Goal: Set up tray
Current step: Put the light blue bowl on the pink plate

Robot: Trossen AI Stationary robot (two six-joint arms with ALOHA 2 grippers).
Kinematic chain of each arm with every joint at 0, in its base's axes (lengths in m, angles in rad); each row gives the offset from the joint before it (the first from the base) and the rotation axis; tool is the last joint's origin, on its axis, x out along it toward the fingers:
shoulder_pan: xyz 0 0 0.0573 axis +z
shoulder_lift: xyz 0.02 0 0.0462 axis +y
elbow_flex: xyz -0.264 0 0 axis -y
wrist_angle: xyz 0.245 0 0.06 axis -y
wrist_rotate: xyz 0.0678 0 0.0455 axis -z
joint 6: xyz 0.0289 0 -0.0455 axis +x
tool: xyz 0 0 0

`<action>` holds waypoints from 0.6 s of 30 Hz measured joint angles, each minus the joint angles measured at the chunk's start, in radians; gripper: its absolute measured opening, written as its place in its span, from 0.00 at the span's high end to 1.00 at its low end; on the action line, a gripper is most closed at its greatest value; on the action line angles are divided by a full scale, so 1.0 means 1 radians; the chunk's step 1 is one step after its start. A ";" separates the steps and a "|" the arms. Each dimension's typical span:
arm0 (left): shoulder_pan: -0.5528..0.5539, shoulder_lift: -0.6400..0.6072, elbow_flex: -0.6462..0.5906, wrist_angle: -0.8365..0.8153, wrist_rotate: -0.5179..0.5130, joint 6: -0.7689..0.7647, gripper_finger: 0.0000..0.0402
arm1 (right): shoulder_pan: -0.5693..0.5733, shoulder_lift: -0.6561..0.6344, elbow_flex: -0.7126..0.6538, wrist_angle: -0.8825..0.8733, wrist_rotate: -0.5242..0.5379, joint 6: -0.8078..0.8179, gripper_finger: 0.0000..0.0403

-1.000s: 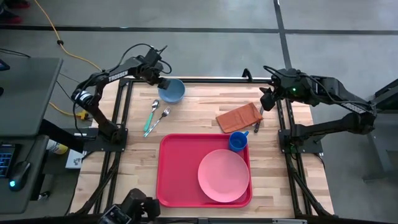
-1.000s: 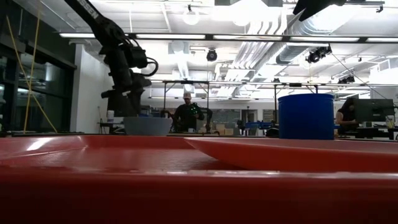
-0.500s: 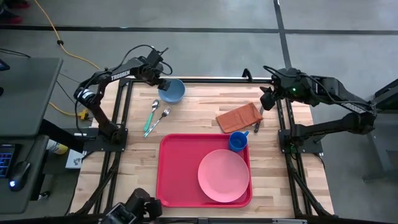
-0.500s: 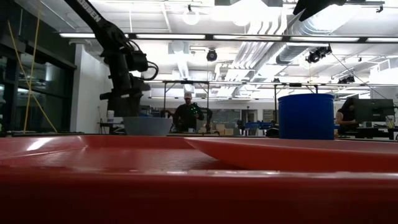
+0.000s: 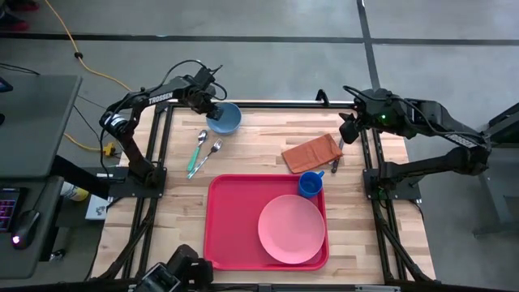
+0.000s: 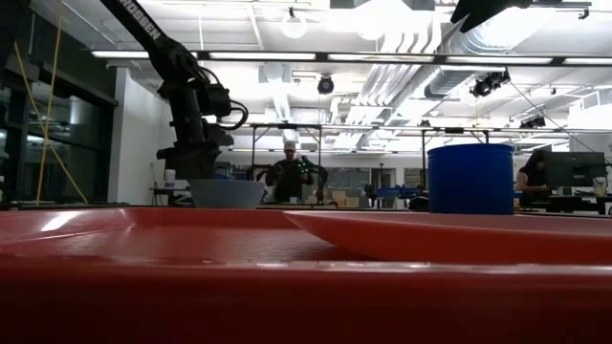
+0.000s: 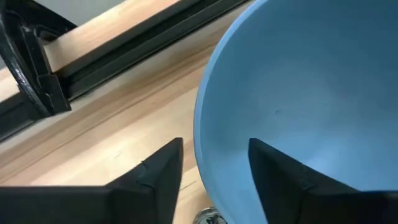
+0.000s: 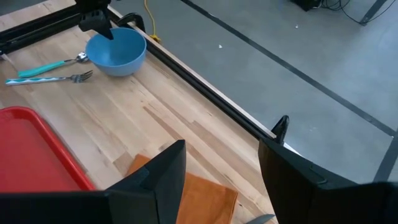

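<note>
We note left gripper low at the bench's far-left corner, jaws parted; right gripper raised off its far-right edge, jaws parted.

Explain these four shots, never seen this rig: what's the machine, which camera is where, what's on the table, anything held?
Two robot arms work at a wooden table. One camera looks down, one sits at table height, one rides each wrist. On the table: a red tray carrying a pink plate and blue cup, an orange napkin, a spoon, a fork and a blue bowl. The left gripper straddles the bowl's rim, one finger inside, not visibly clamped. The right gripper waits open, holding nothing.
</note>
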 joint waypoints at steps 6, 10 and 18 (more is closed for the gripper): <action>0.000 0.000 0.000 -0.004 0.027 0.033 0.67 | 0.000 0.000 0.000 0.000 -0.007 0.000 0.55; 0.000 0.000 0.000 -0.009 0.028 0.048 0.84 | 0.000 0.000 0.000 0.000 -0.017 0.000 0.55; 0.000 0.000 -0.001 -0.011 0.037 0.107 0.95 | 0.000 0.000 0.000 0.000 -0.024 -0.004 0.55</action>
